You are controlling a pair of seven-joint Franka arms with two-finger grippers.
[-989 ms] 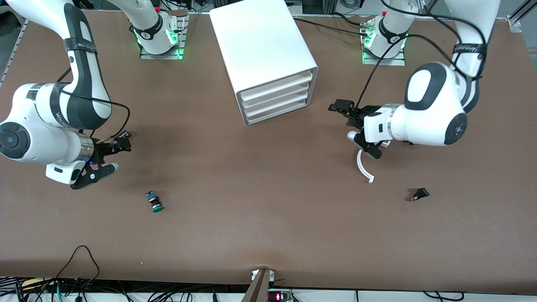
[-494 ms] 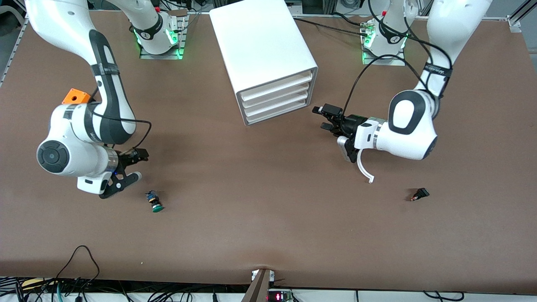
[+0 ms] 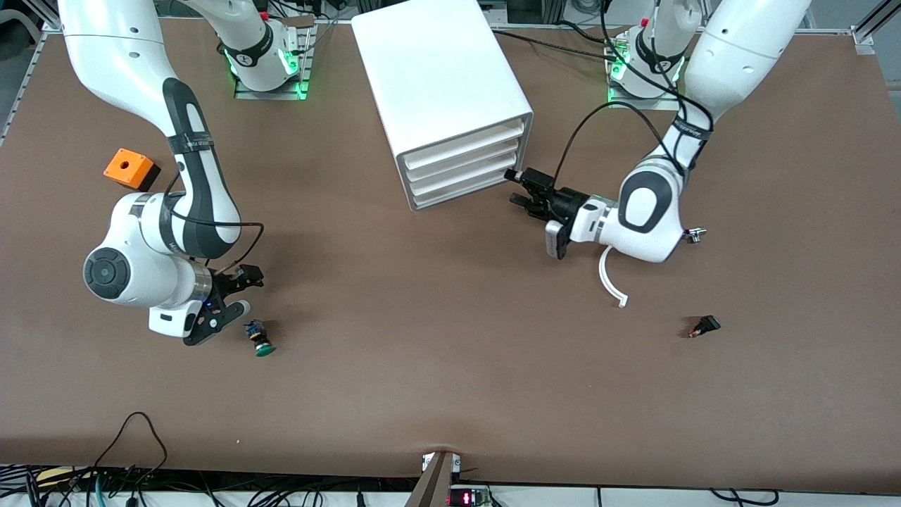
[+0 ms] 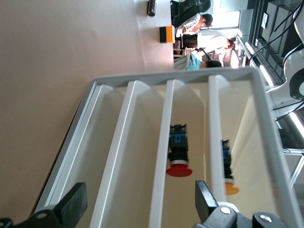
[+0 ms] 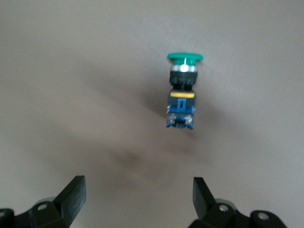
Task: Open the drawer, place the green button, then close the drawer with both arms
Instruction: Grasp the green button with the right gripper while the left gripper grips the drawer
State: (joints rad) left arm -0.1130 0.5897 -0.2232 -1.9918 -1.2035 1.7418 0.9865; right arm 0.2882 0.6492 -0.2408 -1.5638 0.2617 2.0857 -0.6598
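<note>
Button (image 3: 258,338) lay on its side on the table, right gripper (image 3: 227,299) spread just beside it; straddle the body squarely. Drawer (image 3: 461,182) shut in the cabinet (image 3: 436,84); left gripper (image 3: 524,189) spread before it, needing level approach.

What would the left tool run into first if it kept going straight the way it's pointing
Most likely the front of the white cabinet: the open left tool faces its stacked drawers squarely, nothing showing between.
</note>
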